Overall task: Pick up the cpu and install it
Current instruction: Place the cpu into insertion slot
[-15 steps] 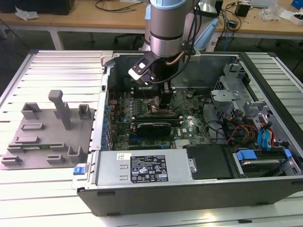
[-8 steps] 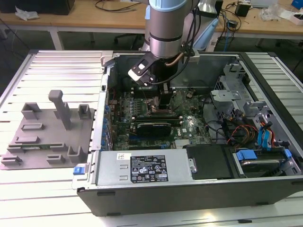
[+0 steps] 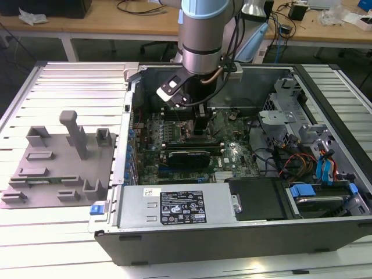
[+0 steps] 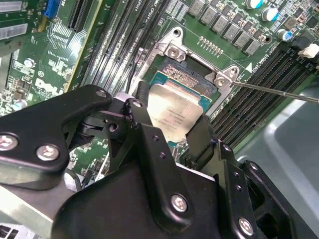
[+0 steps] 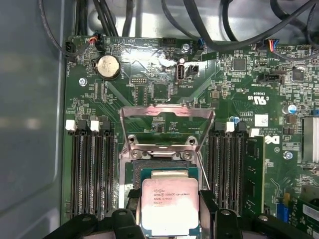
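Open computer case (image 3: 232, 232) on the slatted tabletop (image 3: 58, 81), with the grey fixture plate (image 3: 58, 168) lying well apart on the exterior view's left. You see the arm (image 3: 200, 29) reaching down into the far part of the case, its pincer (image 3: 200, 129) low over the motherboard (image 5: 164, 84). In both wrist views the pincer (image 4: 171, 119) (image 5: 169, 199) pinches the cpu (image 4: 174, 109) (image 5: 171, 209): one of the black fingers (image 4: 142, 112) lies against each of two opposite edges of the chip, whose pale metallic top faces up. The cpu sits directly over the socket (image 4: 172, 50), between the two banks of memory slots (image 5: 89, 169), with its green edge close inside the metal frame. It is not yet seated but held above the contacts. The load plate (image 5: 167, 112) stands swung open on the far side of the socket. Judged from this, the pick-up is done and the carry to the socket is done. The placement is still under way, the grip is not yet released, and the load plate is not yet closed over the chip.
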Robot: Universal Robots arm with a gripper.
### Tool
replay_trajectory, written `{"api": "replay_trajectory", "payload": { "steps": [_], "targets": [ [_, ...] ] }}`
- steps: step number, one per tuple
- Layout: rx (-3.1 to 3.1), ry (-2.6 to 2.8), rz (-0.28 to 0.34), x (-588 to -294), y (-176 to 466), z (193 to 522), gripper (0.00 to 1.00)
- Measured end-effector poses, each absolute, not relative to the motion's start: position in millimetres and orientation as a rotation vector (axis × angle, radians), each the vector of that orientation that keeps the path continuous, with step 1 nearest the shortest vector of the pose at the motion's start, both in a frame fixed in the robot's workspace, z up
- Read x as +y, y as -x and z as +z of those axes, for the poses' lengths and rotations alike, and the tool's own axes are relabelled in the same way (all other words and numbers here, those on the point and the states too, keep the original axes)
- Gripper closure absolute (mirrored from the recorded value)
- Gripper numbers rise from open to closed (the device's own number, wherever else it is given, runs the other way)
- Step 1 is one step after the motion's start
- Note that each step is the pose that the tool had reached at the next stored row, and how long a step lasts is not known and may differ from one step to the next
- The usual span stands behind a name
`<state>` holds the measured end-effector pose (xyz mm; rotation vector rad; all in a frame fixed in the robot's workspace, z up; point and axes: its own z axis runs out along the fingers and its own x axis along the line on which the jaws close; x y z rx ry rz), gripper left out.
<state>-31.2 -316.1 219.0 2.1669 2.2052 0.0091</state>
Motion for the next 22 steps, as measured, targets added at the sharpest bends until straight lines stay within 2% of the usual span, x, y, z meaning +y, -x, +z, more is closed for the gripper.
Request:
{"api": "replay_trajectory", "payload": {
  "steps": [22],
  "targets": [
    [2.183,-2.186,0.018,-316,34,208,0.45]
  ]
}}
